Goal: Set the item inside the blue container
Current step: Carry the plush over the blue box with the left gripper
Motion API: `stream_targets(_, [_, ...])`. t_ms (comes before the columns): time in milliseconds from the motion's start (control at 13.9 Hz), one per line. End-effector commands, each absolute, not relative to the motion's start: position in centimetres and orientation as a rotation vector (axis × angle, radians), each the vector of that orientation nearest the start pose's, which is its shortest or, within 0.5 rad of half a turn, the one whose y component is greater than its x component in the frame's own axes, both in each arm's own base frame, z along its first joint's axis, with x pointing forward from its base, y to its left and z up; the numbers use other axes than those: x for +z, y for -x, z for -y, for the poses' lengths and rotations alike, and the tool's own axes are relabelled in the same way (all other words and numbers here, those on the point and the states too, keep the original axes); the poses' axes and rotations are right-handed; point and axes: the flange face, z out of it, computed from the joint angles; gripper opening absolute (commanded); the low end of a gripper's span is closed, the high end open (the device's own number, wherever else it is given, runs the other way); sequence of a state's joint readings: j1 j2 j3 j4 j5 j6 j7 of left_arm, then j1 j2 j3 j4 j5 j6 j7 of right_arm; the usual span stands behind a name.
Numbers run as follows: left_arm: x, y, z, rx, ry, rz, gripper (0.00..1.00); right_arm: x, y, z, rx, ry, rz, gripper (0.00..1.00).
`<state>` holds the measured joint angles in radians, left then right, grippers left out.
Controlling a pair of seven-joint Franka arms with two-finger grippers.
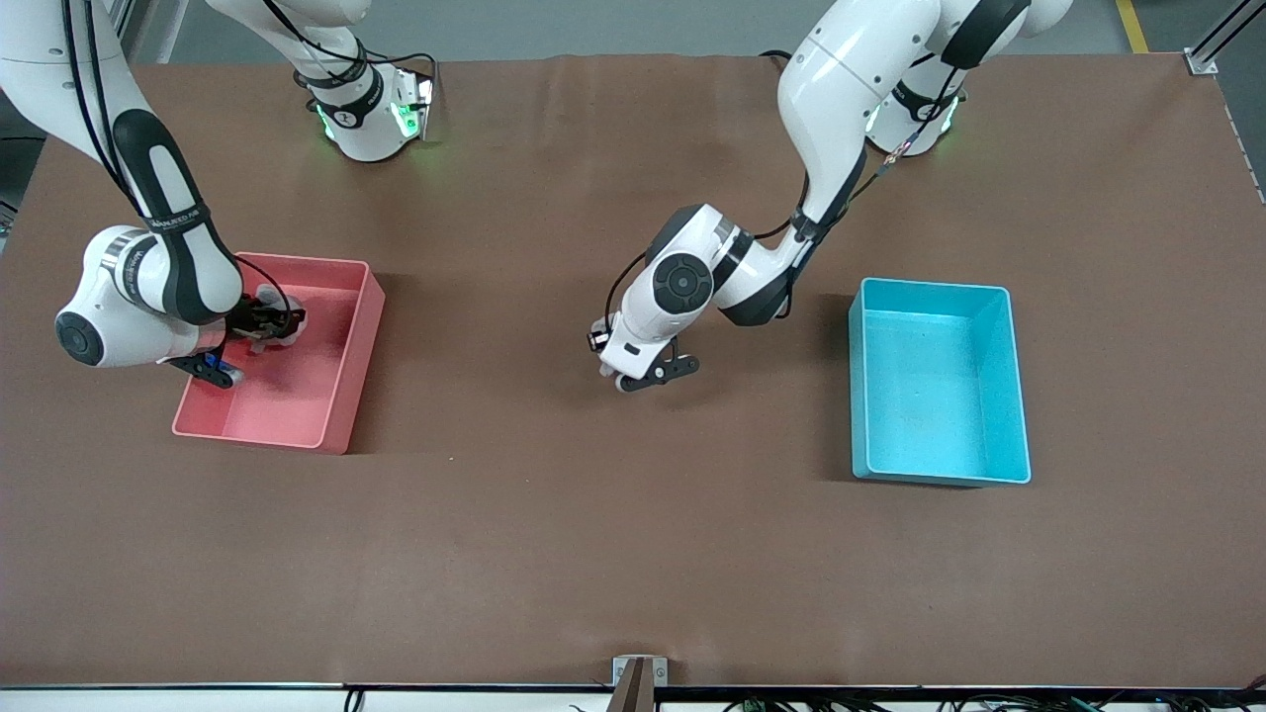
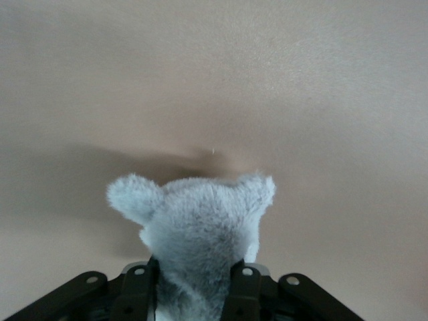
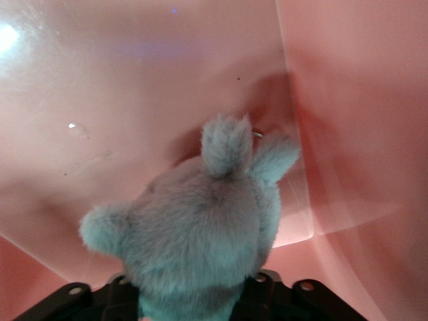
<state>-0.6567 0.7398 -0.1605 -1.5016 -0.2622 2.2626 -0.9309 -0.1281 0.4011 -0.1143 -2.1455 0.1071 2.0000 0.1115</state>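
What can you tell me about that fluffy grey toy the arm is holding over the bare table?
The grey plush toy looks soft and furry, with two rounded ears or limbs sticking out sideways. The left pincer has its black fingers pressed against both its sides. It sits above the brown table, not in the blue bin.

The whole scene is carried by a wide tabletop covered in brown matte sheet (image 1: 593, 554). A light-blue rectangular plastic bin (image 1: 999, 396) is parked toward the left arm's end. A pink rectangular plastic bin of the same shape (image 1: 341, 396) is set near the right arm's end, well apart from it.
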Motion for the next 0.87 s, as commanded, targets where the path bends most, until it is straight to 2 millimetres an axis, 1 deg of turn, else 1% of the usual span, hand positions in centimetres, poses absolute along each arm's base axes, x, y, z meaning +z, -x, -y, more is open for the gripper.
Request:
stream_targets(0, [31.0, -51.6, 48.0, 0.388, 3.267, 0.550, 0.36, 18.5, -48.8, 12.1, 0.799, 2.857, -0.670, 0.27])
stream_targets(72, [33.4, -52.5, 46.5, 0.387, 3.269, 0.556, 0.36, 18.7, -48.9, 11.9, 0.797, 2.858, -0.665, 0.20])
stream_targets(144, [35.4, -53.3, 44.5, 0.396, 3.261, 0.538, 0.36, 18.9, -49.1, 11.8, 0.801, 2.858, -0.659, 0.13])
stream_targets(216, [37.2, -53.6, 43.0, 0.391, 3.253, 0.488, 0.35, 19.5, -49.6, 11.8, 0.801, 2.857, -0.658, 0.07])
stream_targets(361, [40.1, -53.7, 40.8, 0.297, 3.196, 0.389, 0.31, 21.3, -51.1, 11.7, 0.818, 2.851, -0.639, 0.04])
stream_targets(505, [41.8, -54.4, 38.3, 0.254, 3.166, 0.307, 0.31, 23.7, -52.7, 11.5, 0.846, 2.843, -0.616, 0.03])
stream_targets(577, [42.4, -55.1, 36.3, 0.271, 3.165, 0.249, 0.31, 25.3, -53.6, 11.1, 0.862, 2.839, -0.623, 0.03])
stream_targets(649, [43.1, -55.7, 34.5, 0.281, 3.166, 0.198, 0.31, 26.4, -54.4, 10.3, 0.890, 2.837, -0.658, 0.03])
stream_targets(794, [43.7, -56.1, 30.4, 0.290, 3.162, 0.102, 0.31, 29.0, -56.0, 7.7, 0.909, 2.817, -0.739, 0.03])
